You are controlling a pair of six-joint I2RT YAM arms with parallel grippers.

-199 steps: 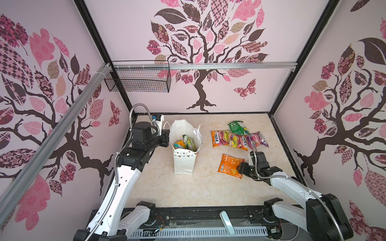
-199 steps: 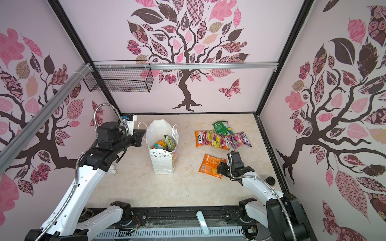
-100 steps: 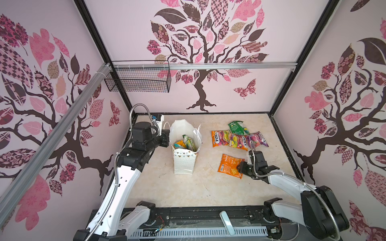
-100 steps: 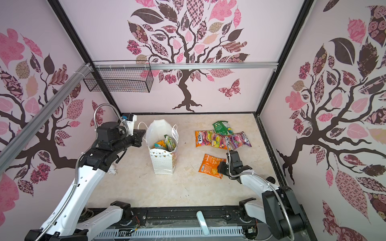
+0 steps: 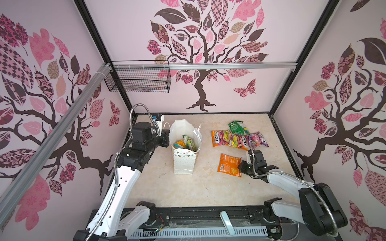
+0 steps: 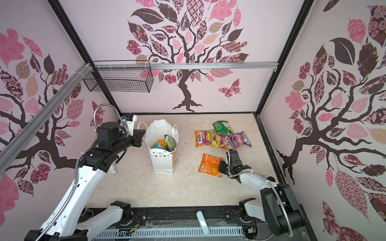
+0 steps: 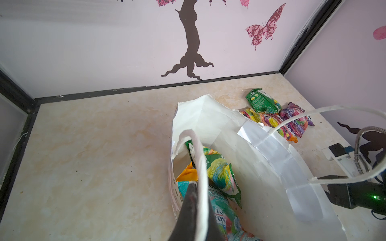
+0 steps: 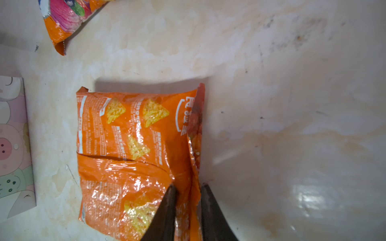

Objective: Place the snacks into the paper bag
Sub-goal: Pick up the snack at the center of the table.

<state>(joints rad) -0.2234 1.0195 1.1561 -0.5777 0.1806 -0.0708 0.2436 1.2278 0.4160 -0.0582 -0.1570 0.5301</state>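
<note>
The white paper bag [image 5: 184, 164] [image 6: 163, 164] stands upright left of the table's middle, its mouth open, with several snacks [image 5: 187, 144] [image 7: 219, 173] inside. My left gripper [image 5: 167, 135] [image 7: 198, 185] is shut on the bag's string handle [image 7: 196, 146] at the rim. An orange snack pouch [image 5: 228, 164] [image 6: 210, 164] [image 8: 129, 146] lies flat to the right of the bag. My right gripper [image 5: 240, 167] [image 6: 220, 168] [image 8: 189, 185] is shut on its bunched right edge. More snacks lie further back: green [image 5: 237, 127], orange FOX'S [image 5: 219, 140] and purple [image 5: 258, 139].
A black wire basket [image 5: 139, 80] hangs on the back wall rail, high at the left. The bag's pig-printed side [image 8: 12, 146] stands close to the orange pouch. Walls close in the table on three sides. The arm bases line the front edge.
My right gripper's jaws have closed in from wide open onto the orange pouch's edge. The left arm and the bag have not moved.
</note>
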